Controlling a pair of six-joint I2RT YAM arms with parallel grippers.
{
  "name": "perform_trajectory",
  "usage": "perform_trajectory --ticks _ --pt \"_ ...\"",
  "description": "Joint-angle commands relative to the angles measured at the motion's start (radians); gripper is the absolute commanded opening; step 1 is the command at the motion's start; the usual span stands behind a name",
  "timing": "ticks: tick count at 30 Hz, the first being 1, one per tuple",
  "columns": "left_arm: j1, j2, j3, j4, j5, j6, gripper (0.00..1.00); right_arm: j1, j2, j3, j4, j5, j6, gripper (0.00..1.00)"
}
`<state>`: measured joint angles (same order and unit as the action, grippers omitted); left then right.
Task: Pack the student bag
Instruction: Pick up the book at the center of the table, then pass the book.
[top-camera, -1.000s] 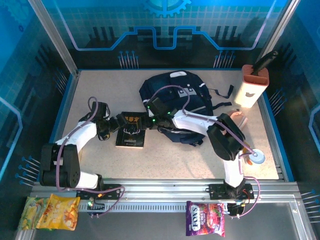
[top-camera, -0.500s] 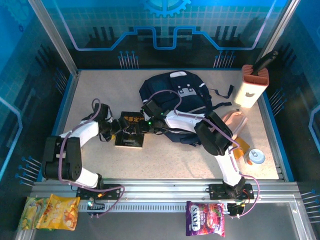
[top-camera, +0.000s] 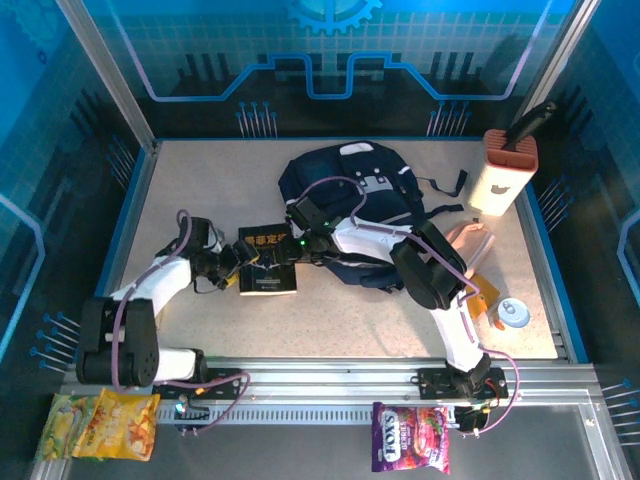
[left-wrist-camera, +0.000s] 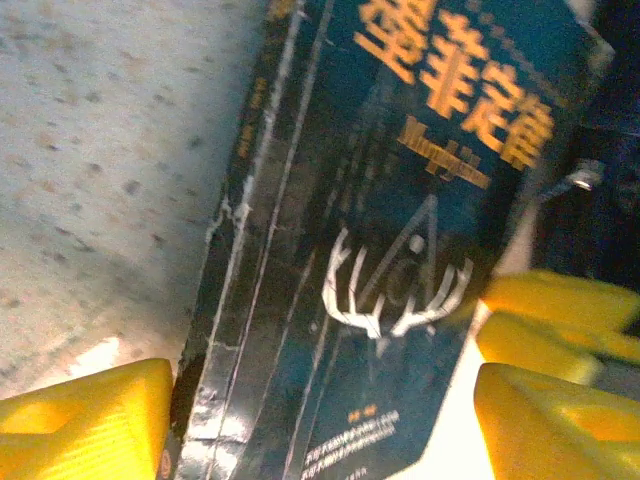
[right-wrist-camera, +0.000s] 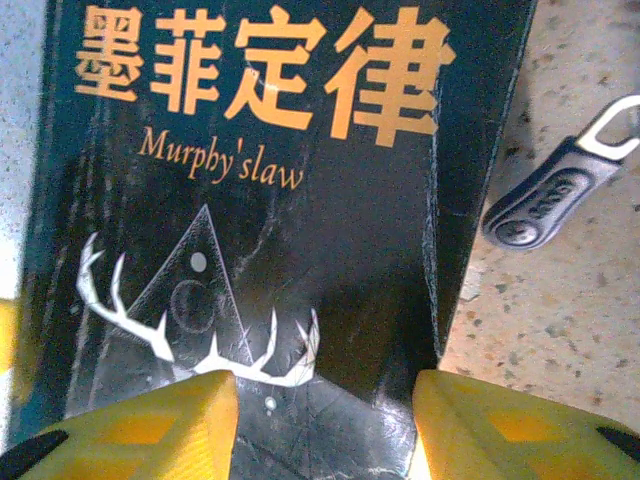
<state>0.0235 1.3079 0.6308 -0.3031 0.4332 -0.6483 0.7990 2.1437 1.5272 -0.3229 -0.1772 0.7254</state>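
Saw left gripper (left-wrist-camera: 320, 405) with yellow fingers (left-wrist-camera: 85, 425) spread, straddling a dark book (left-wrist-camera: 400, 250) at its spine side: one over the cover, the other just clear of the edge, no clamp. Found right gripper (right-wrist-camera: 325, 400) jaws also apart over the middle of the book's right edge, one finger above the cover, the other at its edge (contact with the cover: couldn't tell). Noted a zipper pull (right-wrist-camera: 555, 195) lying on the table (top-camera: 200, 190) just beside the book. Located the student bag (top-camera: 350, 195) beyond both grippers at the table's far middle: near the right gripper, well apart from the left. Saw right arm (top-camera: 375, 240) stretched across its near edge.
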Motion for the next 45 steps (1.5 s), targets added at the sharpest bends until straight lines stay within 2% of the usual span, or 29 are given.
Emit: perform_trajectory --ticks 1,4,9,18,21,27,30,33,37,42,45 --pt "-0.014 -0.08 -0.004 0.053 0.221 -0.058 0.7 0.019 0.059 -0.008 -0.05 -0.019 0.006 0.51" --pt "-0.016 -0.12 -0.019 0.063 0.228 -0.102 0.61 0.015 0.061 -0.01 -0.051 -0.018 0.006 0.51" --pt "-0.019 -0.12 -0.043 0.094 0.236 -0.16 0.52 0.014 0.065 -0.01 -0.051 -0.013 0.011 0.51" --pt "-0.023 -0.028 -0.035 0.101 0.217 -0.142 0.38 0.01 0.057 -0.013 -0.051 -0.007 0.013 0.51" --pt "-0.023 -0.013 -0.028 0.1 0.203 -0.137 0.3 0.007 0.042 -0.015 -0.046 -0.005 0.011 0.51" --pt "-0.021 -0.056 0.024 0.018 0.092 -0.109 0.06 -0.025 -0.086 -0.056 0.016 -0.007 0.001 0.54" --pt "-0.019 -0.112 0.055 -0.002 0.048 -0.108 0.0 -0.054 -0.204 -0.134 0.109 -0.029 0.015 0.62" --pt "-0.019 -0.186 0.077 0.015 0.014 -0.132 0.0 -0.082 -0.336 -0.258 0.27 -0.052 0.056 0.74" --pt "-0.02 -0.253 0.09 0.098 -0.019 -0.216 0.0 -0.118 -0.457 -0.361 0.377 -0.072 0.126 0.8" --pt "-0.028 -0.246 0.103 0.379 -0.062 -0.431 0.0 -0.145 -0.574 -0.485 0.514 -0.06 0.254 0.85" --pt "-0.069 -0.212 0.121 0.526 -0.114 -0.522 0.0 -0.165 -0.615 -0.521 0.573 -0.077 0.34 0.86"
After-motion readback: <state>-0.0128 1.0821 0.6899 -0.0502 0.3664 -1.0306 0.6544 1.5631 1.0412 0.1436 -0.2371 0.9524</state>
